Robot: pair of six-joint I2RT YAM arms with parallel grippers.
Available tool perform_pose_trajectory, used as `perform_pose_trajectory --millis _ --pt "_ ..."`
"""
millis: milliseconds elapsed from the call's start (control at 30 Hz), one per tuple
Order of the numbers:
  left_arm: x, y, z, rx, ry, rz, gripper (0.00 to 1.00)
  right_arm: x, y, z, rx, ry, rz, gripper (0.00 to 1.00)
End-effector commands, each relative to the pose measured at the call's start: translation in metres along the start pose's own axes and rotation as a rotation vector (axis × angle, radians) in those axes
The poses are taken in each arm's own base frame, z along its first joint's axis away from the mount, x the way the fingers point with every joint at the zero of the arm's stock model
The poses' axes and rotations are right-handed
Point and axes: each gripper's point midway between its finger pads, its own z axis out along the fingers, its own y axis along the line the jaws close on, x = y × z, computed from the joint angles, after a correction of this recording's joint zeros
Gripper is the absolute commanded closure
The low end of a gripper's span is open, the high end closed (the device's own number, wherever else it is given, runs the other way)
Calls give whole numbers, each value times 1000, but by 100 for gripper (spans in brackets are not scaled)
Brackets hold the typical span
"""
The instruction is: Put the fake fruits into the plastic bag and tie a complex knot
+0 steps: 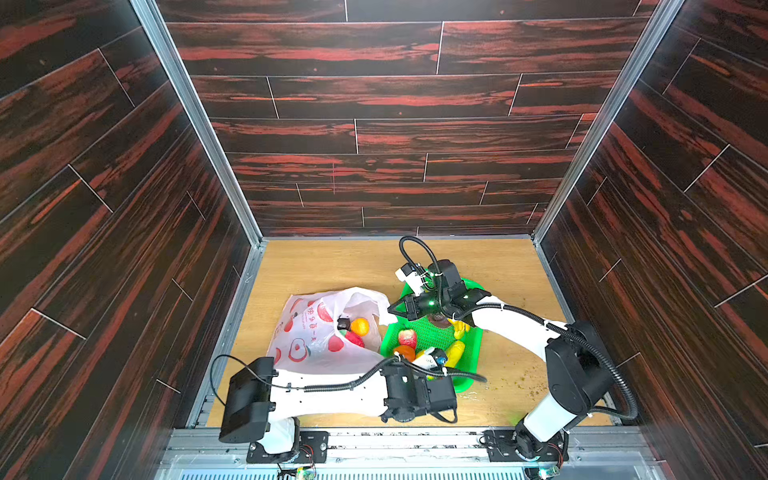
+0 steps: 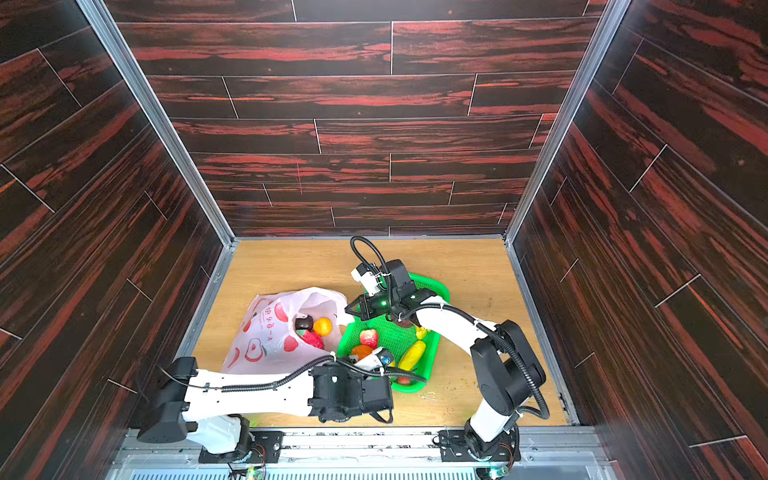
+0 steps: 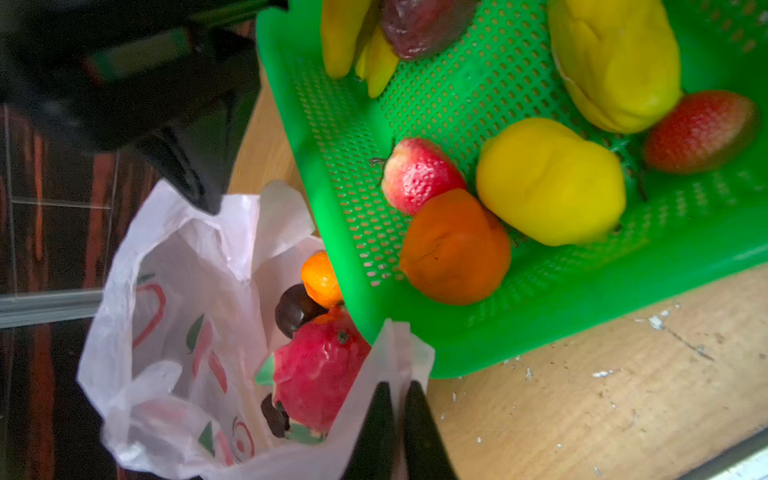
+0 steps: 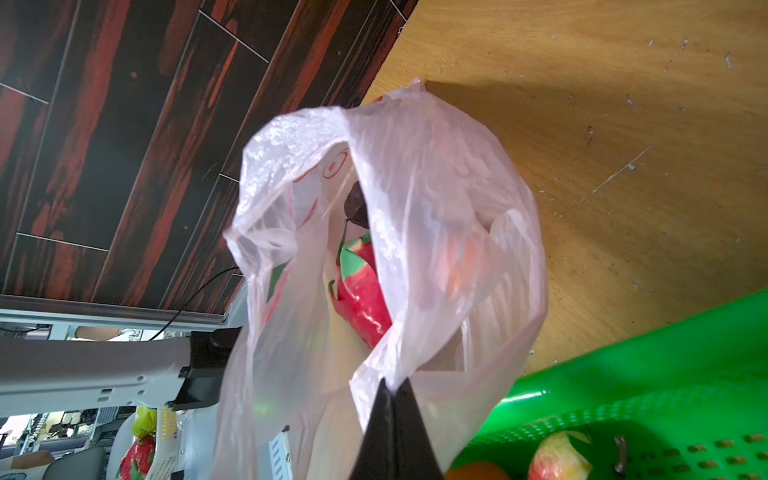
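Left and right jaws pinch the plastic bag (image 3: pixel 178 270) (dragon fruit (image 3: pixel 320 374) inside).

The left arm (image 1: pixel 332 392) is based at the 7 o'clock corner of the bench (image 1: pixel 324 266). Its forearm lies low and level along the front edge, running toward 3 o'clock. The left wrist (image 1: pixel 415 395) turns toward 12 o'clock, and the fingertips are hidden beneath it in both top views. The left hand (image 3: pixel 397 387) has its jaws closed, with the rim of the plastic bag (image 3: pixel 178 270) pinched between the black fingers (image 3: pixel 374 432).

The right arm (image 1: pixel 519 322) is based at 5 o'clock. Its elbow (image 1: pixel 573 365) is raised, and the forearm slopes toward 10 o'clock. The right hand (image 4: pixel 392 384) points to 9 o'clock in the top views, jaws closed, with the tips meeting on the bag's film. The hands are apart, with the left at 6 o'clock of the right.
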Motion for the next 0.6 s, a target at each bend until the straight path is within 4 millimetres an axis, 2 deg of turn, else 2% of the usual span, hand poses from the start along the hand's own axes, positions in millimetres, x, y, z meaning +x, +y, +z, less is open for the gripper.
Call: perform_pose_trajectory --millis 0,100,267,400,567 --pt "-9 35 -26 7 -96 -97 100 -14 31 -18 -70 -34 -29 100" --pt "-8 69 -46 25 -161 -170 100 -25 48 -25 -118 -45 -43 100" --pt "-7 141 -79 30 -307 -320 100 -49 81 -39 -225 -55 -43 100" --pt "13 200 -111 -34 -373 -392 100 -77 112 -57 -315 -73 -62 100" --pt "38 253 -139 -129 -409 -468 100 -118 148 -84 -400 -118 -98 100"
